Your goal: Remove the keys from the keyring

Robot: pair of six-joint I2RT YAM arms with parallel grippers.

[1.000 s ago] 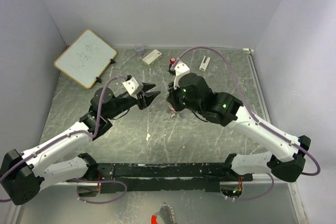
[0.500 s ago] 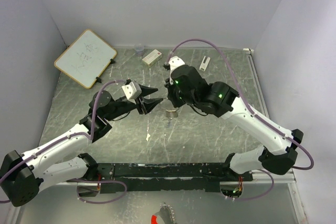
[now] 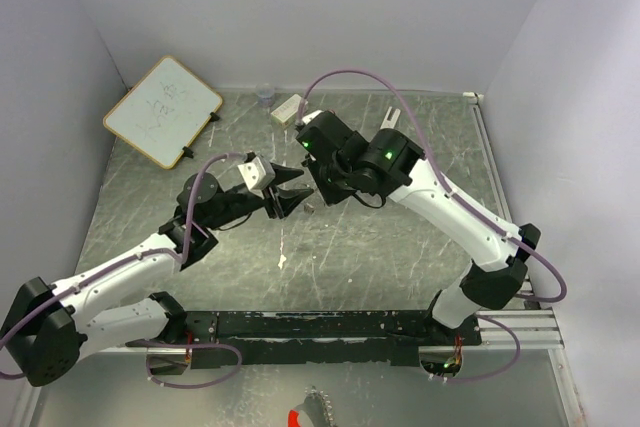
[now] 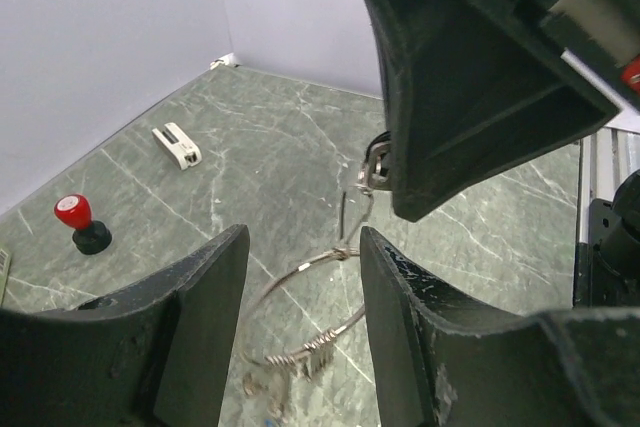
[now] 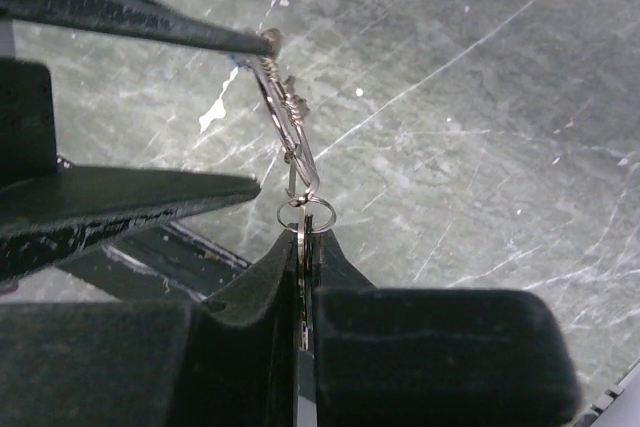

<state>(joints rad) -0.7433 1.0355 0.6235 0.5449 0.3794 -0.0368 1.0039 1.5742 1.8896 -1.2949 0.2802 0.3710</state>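
In the right wrist view my right gripper (image 5: 305, 237) is shut on thin flat silver keys (image 5: 304, 259), held edge-on. A small ring (image 5: 305, 215) above the fingertips links them to the keyring (image 5: 283, 107), a thin silver wire loop. In the left wrist view the keyring (image 4: 300, 272) hangs in the air from my right gripper (image 4: 378, 175), between the spread fingers of my open left gripper (image 4: 300, 332). More small keys (image 4: 262, 385) dangle at its lower end, one with a bit of blue. In the top view the left gripper (image 3: 288, 194) and right gripper (image 3: 316, 190) nearly meet.
A red-and-black knob (image 4: 80, 222) and a small white block (image 4: 177, 144) stand on the marbled table (image 4: 270, 157) behind the right gripper. A whiteboard (image 3: 162, 110) lies at the far left, with a white box (image 3: 289, 108) and a small cup (image 3: 265, 95) near the back wall.
My right gripper has turned, still holding the key bundle in the air near the left gripper. The left gripper has edged right, so its open fingers now flank the loop.
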